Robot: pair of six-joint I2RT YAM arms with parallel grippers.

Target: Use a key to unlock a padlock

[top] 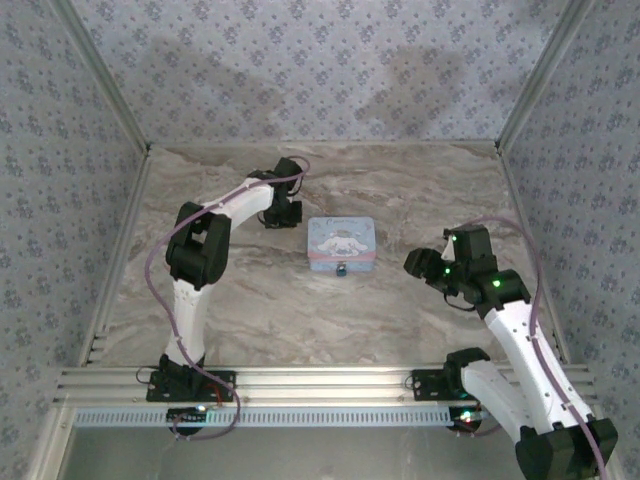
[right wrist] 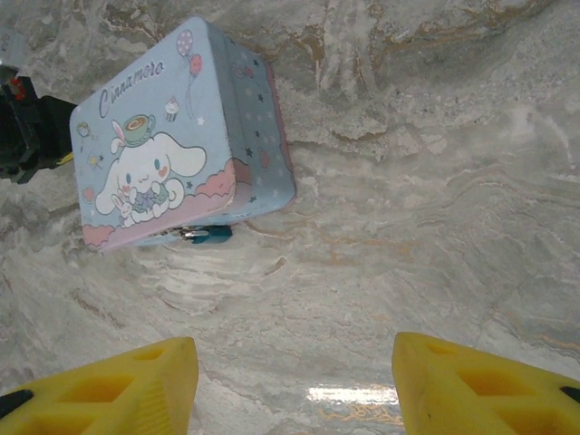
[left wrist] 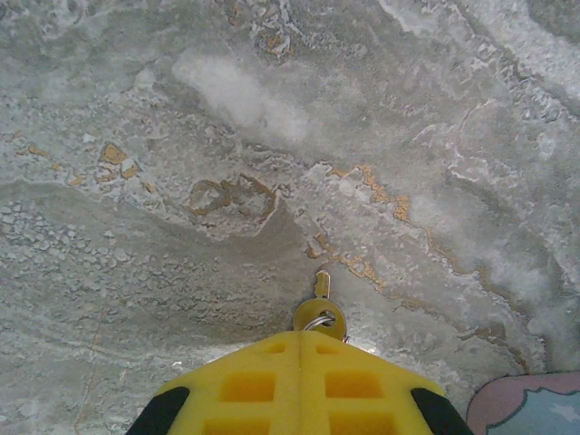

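— Progress so far?
— Early, I'd say. The left end effector (left wrist: 304, 349) is closed on the small brass key (left wrist: 321, 304), whose tip pokes out over the bench (left wrist: 181, 136).
— And the padlock?
— The padlock (right wrist: 207, 234) sits at the front edge of the cartoon tin (right wrist: 163, 154), apart from the key. The right end effector (right wrist: 294, 362) gapes open, holding nothing. Inserting and turning look to be all still left.
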